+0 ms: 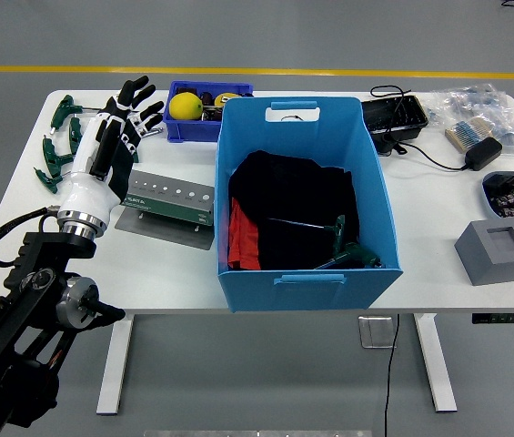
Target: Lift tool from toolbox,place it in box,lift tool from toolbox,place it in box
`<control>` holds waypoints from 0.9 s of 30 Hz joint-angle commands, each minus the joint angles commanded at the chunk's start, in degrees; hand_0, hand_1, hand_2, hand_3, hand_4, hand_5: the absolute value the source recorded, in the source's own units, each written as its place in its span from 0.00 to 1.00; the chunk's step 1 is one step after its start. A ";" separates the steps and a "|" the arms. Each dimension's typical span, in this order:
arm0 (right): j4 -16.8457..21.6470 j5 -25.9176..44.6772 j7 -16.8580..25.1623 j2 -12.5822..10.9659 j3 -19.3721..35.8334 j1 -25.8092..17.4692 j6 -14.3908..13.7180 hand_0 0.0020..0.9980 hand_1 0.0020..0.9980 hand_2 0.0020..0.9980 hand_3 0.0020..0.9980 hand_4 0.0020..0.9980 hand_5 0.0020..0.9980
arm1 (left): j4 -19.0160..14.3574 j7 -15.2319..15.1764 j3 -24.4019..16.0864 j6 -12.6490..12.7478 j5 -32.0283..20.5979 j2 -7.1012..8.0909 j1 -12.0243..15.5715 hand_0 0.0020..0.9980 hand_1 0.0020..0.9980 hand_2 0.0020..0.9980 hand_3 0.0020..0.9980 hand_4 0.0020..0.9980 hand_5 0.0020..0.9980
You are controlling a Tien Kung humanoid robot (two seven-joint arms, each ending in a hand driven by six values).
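We record the left robot hand (115, 127) with fingers spread wide and holding nothing, hovering over the green T-handle tools (56, 146) at the left end of the white desk (438, 246). We list two more green-handled tools (343, 246) lying on dark cloth inside the blue box (307, 273), with a grey tool holder (166, 202) just left of it.

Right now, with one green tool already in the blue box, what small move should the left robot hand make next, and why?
Probably lower the left robot hand onto the green T-handle tools at the table's far left and close on one. Its fingers are spread and hold nothing, it hovers right beside those tools, and the blue box shows a green tool lying on the dark cloth.
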 joint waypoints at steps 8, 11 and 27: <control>0.00 -0.47 -0.16 0.11 0.64 0.03 0.03 0.68 0.66 0.73 0.57 0.77 0.69 | 1.22 -4.41 2.02 -0.30 -9.66 2.41 1.78 0.58 0.63 0.67 0.68 0.93 0.78; 0.00 -0.80 -0.28 0.20 1.15 -0.04 0.01 0.68 0.66 0.73 0.57 0.77 0.69 | 1.00 -4.80 1.25 -0.65 -9.26 2.57 2.01 0.58 0.63 0.67 0.68 0.93 0.78; 0.00 -0.07 -0.12 0.39 0.44 -0.57 0.26 0.68 0.66 0.72 0.57 0.77 0.70 | 1.14 -3.05 -2.08 -1.49 -3.57 0.51 3.95 0.58 0.59 0.64 0.68 0.93 0.82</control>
